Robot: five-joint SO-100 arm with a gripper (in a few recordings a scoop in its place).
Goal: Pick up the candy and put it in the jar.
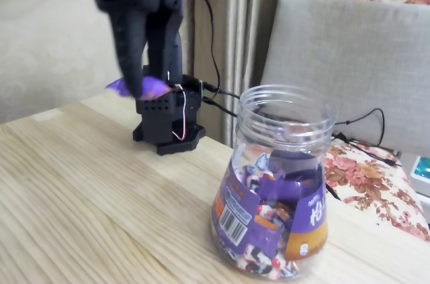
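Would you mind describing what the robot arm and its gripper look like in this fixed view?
The arm is black plastic throughout, blurred near the camera. Its gripper ends in long, dark, tapering fingers. The arm rises from a black, blocky base with small holes in its side. Thin red and white wires run down the base, and black cables trail off to the right.

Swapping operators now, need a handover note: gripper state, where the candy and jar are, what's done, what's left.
Gripper: black two-finger gripper, shut on the small purple-wrapped candy, held in the air to the left of the jar in the fixed view.
Jar: large clear plastic jar with a purple-and-orange label, upright on the light wooden table, mouth open, wrapped sweets inside.
Done: candy picked up and lifted.
Left: carry it right, over the jar's mouth, and release.
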